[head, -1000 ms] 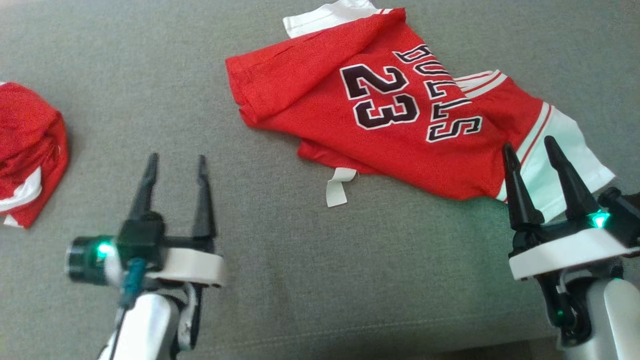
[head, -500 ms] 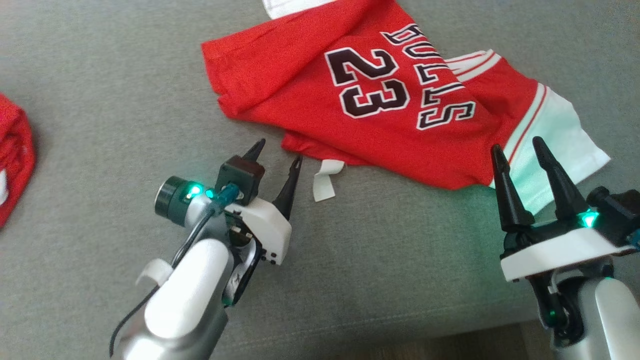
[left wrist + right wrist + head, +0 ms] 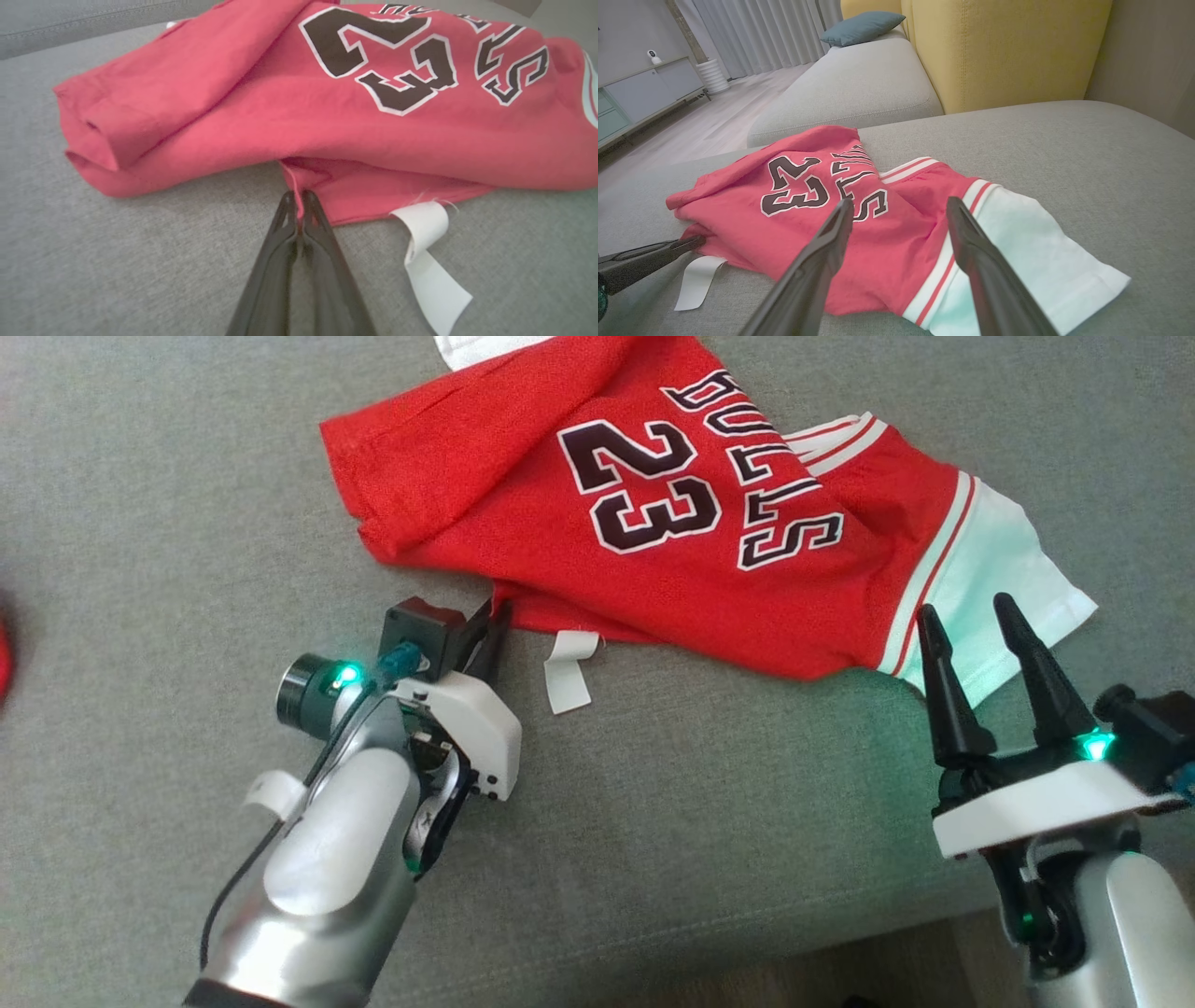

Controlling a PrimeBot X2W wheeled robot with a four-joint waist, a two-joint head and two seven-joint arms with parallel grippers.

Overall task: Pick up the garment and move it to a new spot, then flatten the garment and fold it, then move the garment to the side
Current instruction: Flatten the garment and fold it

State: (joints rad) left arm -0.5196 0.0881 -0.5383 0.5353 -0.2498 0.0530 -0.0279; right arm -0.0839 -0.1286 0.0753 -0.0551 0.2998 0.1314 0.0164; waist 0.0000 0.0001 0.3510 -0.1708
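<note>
Red jersey [image 3: 653, 551] lies crumpled on the grey sofa cushion [image 3: 709, 821]. Left gripper [image 3: 299, 201] is pinched shut on its near hem, white tag [image 3: 427, 261] lying just right of the fingers [image 3: 329, 247]. Right gripper [image 3: 964, 607] hovers, jaws wide apart and holding nothing, tips by the white sleeve [image 3: 1008, 560].

Red jersey [image 3: 448, 476] reads "23" [image 3: 644, 485] in black white-edged digits, just past the left pincer [image 3: 493, 614] tips. "BULLS" [image 3: 766, 476] runs beside it, nearer the right pincer [image 3: 963, 607]. White tag [image 3: 567, 672] by the left pincer: nothing legible.
</note>
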